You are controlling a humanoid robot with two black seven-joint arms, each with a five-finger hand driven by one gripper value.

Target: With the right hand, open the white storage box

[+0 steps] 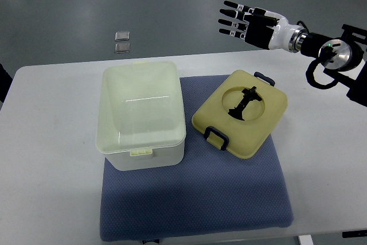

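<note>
Right hand (243,22) raised far right, fingers spread, holding nothing, arm cut off at edge, white storage box (142,116) lidless, yellow lid (241,113) beside it on blue mat (195,199).

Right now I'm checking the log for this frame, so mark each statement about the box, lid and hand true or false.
1. The yellow lid lies on the blue mat, right of the white storage box. True.
2. The right hand grips the lid. False: it hovers apart, fingers spread, holding nothing.
3. The lid has dark latches. True.
4. The box stands on bare table. False: it stands on the mat.
</note>
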